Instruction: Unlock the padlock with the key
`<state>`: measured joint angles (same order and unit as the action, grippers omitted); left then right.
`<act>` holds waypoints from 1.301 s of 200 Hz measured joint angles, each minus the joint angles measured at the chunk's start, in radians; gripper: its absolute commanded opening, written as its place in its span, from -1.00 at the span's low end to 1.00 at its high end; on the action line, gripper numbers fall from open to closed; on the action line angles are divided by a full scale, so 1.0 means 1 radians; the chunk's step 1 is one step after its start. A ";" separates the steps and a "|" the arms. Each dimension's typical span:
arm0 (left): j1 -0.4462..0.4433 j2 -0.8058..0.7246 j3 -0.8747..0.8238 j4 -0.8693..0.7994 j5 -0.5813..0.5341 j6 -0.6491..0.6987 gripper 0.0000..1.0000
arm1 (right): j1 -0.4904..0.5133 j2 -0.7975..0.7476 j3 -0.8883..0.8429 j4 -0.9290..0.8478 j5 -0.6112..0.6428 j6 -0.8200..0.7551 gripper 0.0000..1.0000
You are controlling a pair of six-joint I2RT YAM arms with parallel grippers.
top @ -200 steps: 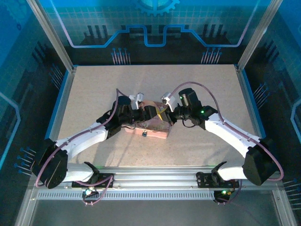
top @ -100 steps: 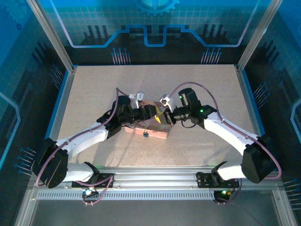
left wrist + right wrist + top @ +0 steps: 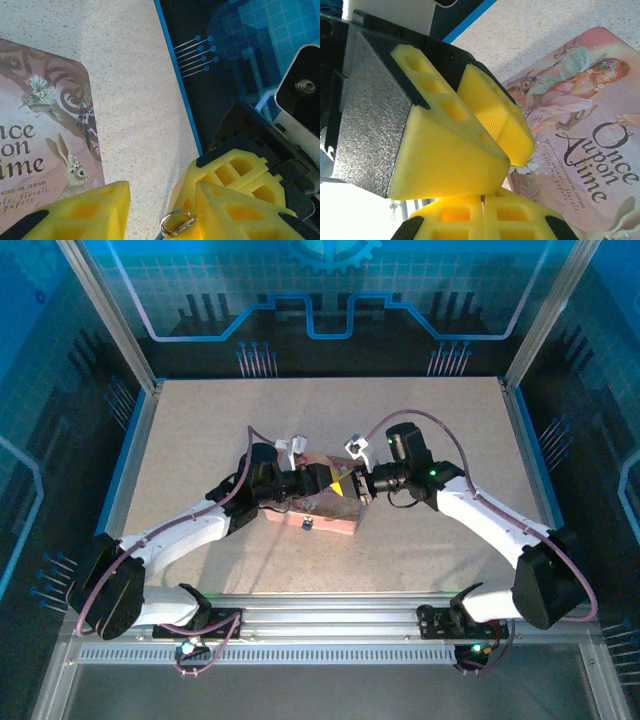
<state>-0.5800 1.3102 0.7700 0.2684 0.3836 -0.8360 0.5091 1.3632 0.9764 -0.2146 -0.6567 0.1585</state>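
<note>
Left gripper (image 3: pixel 160 202) parted, right gripper (image 3: pixel 481 205) clamped together, both just beyond the padlock (image 3: pixel 306 524).

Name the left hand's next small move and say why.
Probably close the left hand gently on the small silver metal ring. Its yellow fingers stand apart with the ring at the gap's edge, and the shut right hand meets them tip to tip, over the pink illustrated rectangular tin.

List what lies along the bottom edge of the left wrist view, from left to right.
one yellow finger → bare tabletop → small metal ring → another yellow finger
</note>
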 measured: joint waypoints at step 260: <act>-0.001 -0.005 0.004 0.006 0.007 0.016 -1.00 | -0.063 -0.055 -0.159 0.295 -0.145 0.227 -0.16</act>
<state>-0.5812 1.3056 0.7738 0.2749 0.3908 -0.8196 0.4465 1.3087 0.8169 0.0803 -0.8021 0.3859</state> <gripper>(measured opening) 0.057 0.417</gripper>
